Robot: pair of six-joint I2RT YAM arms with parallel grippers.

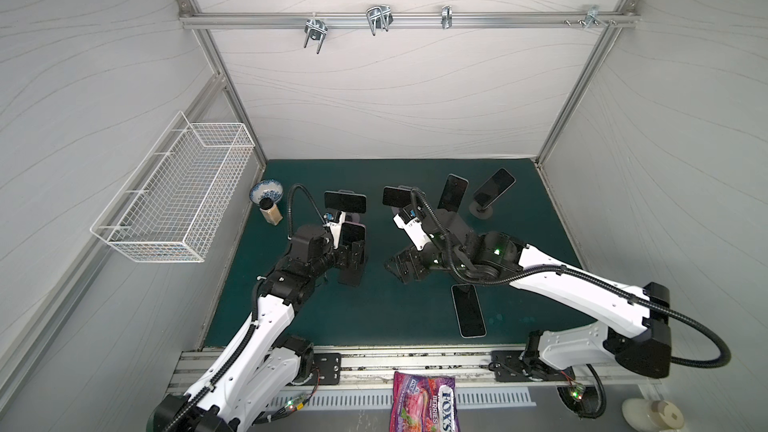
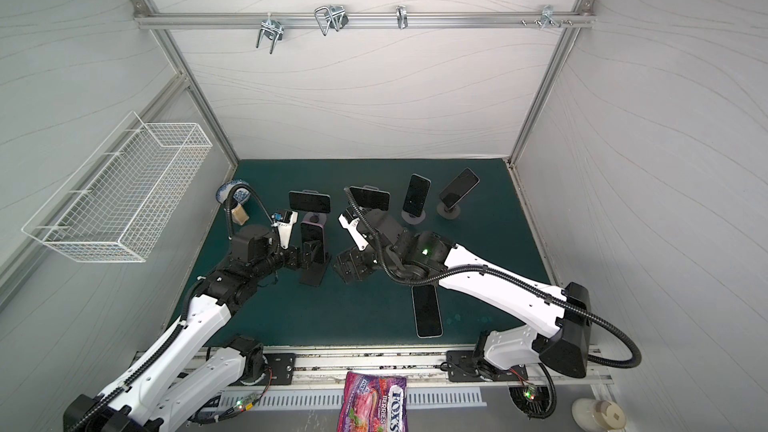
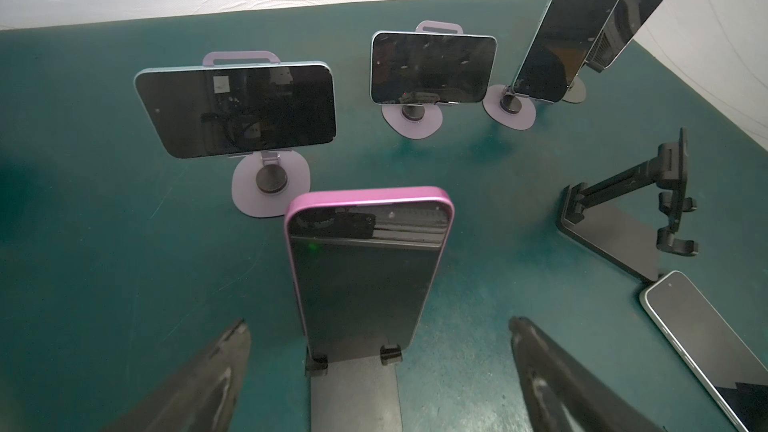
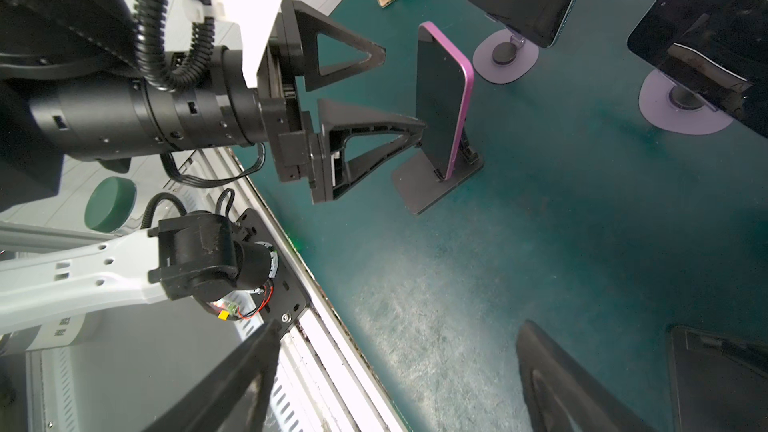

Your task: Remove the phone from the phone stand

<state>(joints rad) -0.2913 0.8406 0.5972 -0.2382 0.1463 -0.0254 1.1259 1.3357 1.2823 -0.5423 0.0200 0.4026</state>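
A pink-edged phone (image 3: pixel 365 276) stands upright, screen toward the camera, on a black phone stand (image 3: pixel 355 396) at the middle left of the green mat, seen in both top views (image 1: pixel 353 236) (image 2: pixel 312 238). My left gripper (image 3: pixel 379 324) is open right in front of the phone, one finger off each side, tips close to its lower part and nothing held. The right wrist view shows the same gripper (image 4: pixel 401 91) facing the phone (image 4: pixel 442 93). My right gripper (image 4: pixel 399 328) hangs open and empty over bare mat (image 1: pixel 401 268).
An empty black stand (image 3: pixel 623 222) is to the right, with a phone lying flat (image 1: pixel 468 310) on the mat beside it. Several more phones stand on lilac round-based stands (image 3: pixel 270 189) at the back. A bowl (image 1: pixel 267 191), jar (image 1: pixel 270 211) and wire basket (image 1: pixel 178 197) are at left.
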